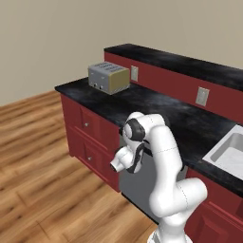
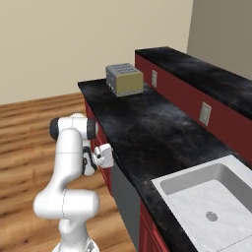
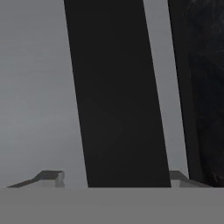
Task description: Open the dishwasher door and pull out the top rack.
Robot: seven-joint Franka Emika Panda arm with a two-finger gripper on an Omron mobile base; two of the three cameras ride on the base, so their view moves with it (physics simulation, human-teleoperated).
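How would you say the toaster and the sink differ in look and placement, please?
The toaster is a silver and tan box standing on top of the black counter; the sink is a white basin sunk into it. The toaster sits at the far end, the sink at the near end. Both belong to one counter run.

The arm covered most of the dishwasher door (image 1: 135, 187) in the left base view — only a grey strip showed below the elbow. From the right, the door (image 2: 123, 194) was a thin sliver seen edge-on. The sink (image 1: 228, 149) ran off the frame's right edge. In the hand view the fingertips (image 3: 50, 178) barely rose above the bottom — their grip couldn't be judged.
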